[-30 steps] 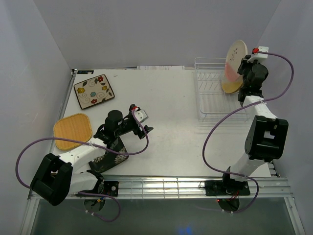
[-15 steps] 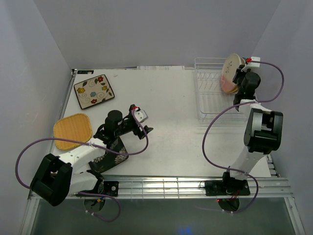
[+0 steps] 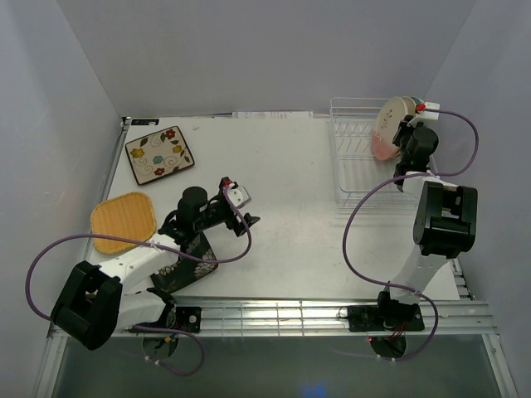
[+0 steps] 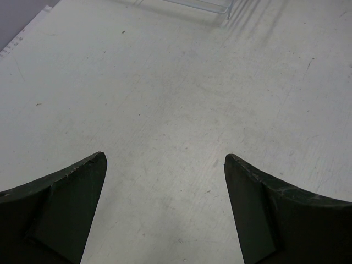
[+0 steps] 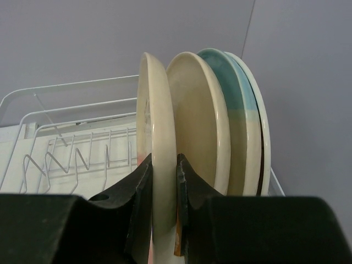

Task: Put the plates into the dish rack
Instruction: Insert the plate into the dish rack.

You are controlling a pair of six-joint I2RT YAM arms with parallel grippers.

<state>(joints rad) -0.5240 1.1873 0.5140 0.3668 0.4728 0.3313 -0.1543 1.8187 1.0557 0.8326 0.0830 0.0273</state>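
Cream plate [image 5: 158,110], nipped at its rim by the narrowly set right pincer [image 5: 164,170], stands upright in the rack [image 3: 355,166], upper right, beside other plates [image 5: 239,115], while the left pincer [image 4: 165,158] gapes empty over the desk [image 4: 165,82].

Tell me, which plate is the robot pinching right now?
The cream plate with the pink half, held on edge by the right gripper at the dish rack; the neighbouring plates stand free.
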